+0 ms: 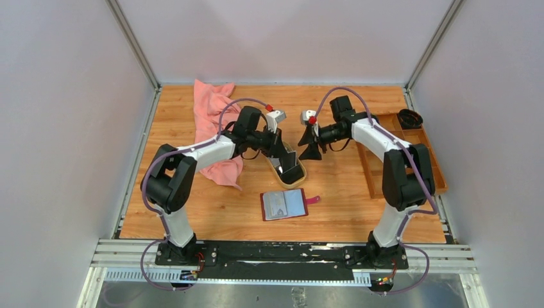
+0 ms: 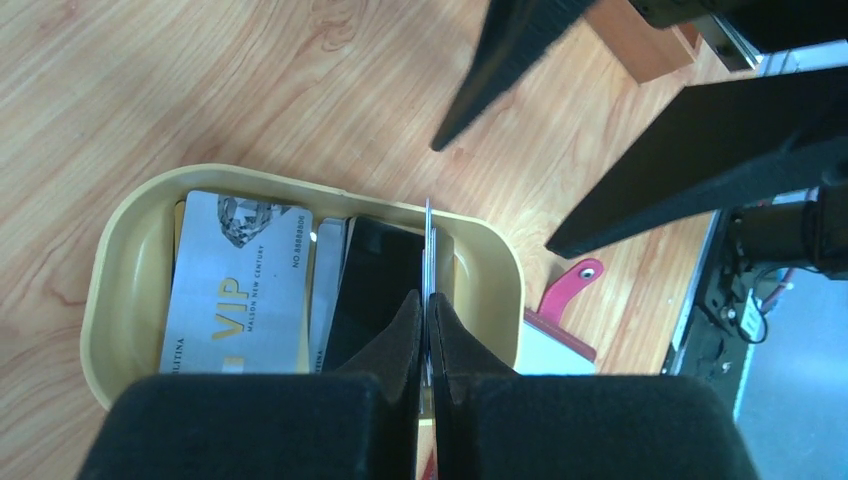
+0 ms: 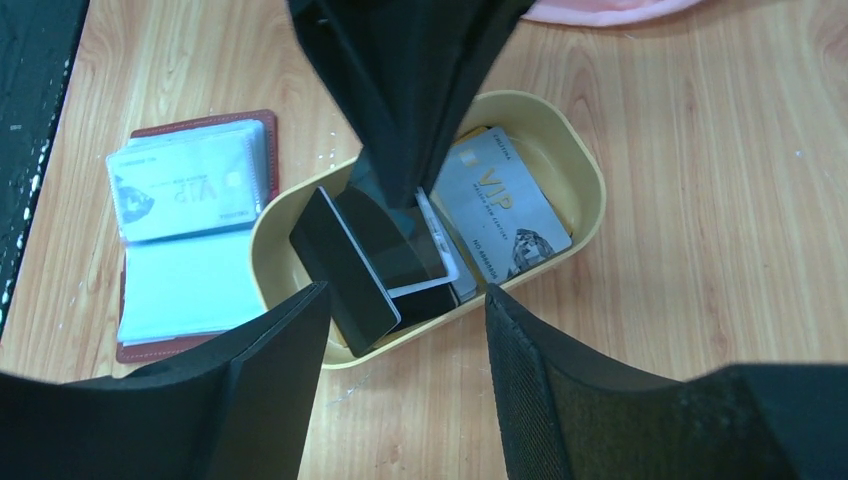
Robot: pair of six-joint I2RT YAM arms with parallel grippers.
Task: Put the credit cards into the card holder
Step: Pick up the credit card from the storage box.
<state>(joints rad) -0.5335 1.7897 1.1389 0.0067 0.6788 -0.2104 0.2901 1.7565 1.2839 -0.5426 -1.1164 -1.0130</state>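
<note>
While the wooden tabletop (image 1: 333,192) is enclosed by pale walls (image 1: 282,38), a credit card (image 2: 428,232) is clamped by the left gripper (image 2: 427,305); the right gripper (image 3: 405,292) is spread.

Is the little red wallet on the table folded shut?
No, the card holder lies open flat, its clear sleeves facing up with a pale card showing in one.

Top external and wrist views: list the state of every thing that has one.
left gripper, jaws shut on one credit card, edge up
right gripper, jaws open, empty
card holder, open flat, one sleeve filled
dish, holding the other cards
cloth, crumpled
</note>
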